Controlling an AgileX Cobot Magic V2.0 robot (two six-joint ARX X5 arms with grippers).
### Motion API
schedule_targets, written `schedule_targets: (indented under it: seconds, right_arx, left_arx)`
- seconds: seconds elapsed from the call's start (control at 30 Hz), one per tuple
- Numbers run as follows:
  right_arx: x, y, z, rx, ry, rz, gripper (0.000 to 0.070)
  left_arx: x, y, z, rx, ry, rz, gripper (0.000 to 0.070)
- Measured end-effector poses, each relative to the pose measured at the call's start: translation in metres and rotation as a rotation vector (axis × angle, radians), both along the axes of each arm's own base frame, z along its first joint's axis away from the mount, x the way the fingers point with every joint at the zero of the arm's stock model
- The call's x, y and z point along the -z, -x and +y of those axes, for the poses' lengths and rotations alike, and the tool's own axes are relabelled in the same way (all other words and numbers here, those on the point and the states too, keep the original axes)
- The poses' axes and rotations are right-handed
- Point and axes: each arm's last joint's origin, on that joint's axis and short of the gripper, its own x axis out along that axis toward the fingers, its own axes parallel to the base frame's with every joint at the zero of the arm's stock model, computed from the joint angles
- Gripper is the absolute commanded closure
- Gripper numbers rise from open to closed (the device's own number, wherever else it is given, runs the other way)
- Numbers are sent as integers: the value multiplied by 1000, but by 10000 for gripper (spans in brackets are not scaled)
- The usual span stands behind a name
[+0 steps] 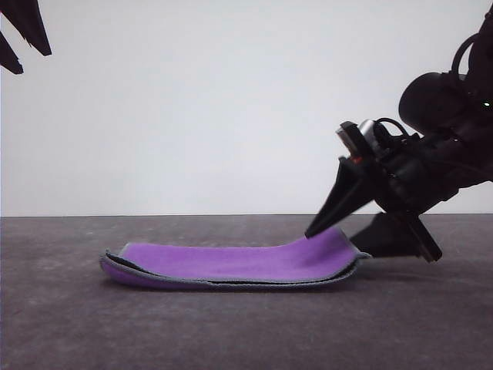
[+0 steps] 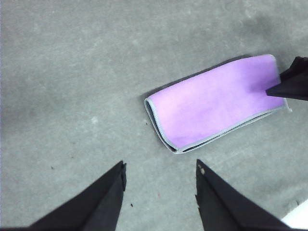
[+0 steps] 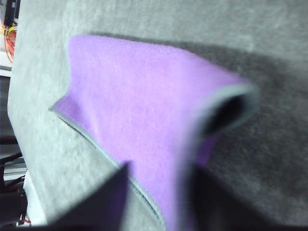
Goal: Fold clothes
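Observation:
The clothes are one small cloth (image 1: 231, 262) lying folded in half on the grey table (image 1: 400, 324), purple face up with grey edging. In the left wrist view the cloth (image 2: 216, 106) is a flat rectangle. My right gripper (image 1: 310, 233) reaches down to the cloth's right end, which curls up a little. The right wrist view shows the right gripper (image 3: 159, 168) open, its fingers set apart with the purple cloth (image 3: 144, 106) between them. My left gripper (image 1: 35, 62) hangs high at the far left, and it (image 2: 160, 163) is open over bare table short of the cloth.
The grey tabletop runs wide around the cloth on all sides. A plain white wall (image 1: 231, 100) stands behind the table. A pale table edge or object (image 2: 298, 219) shows at one corner of the left wrist view.

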Motion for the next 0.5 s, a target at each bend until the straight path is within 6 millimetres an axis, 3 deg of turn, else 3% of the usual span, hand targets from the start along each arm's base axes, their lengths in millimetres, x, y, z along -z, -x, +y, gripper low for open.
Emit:
schedule_targets:
  seconds: [0.23,0.5]
  right_arx:
    - [-3,-2,3,-10,-47,-15,700]
    - [-17,-1,39,-76,-154,-104,700]
  left_arx:
    - [0,0,0,0,0,0,417]
    - [0,0,0,-9,5,5,417]
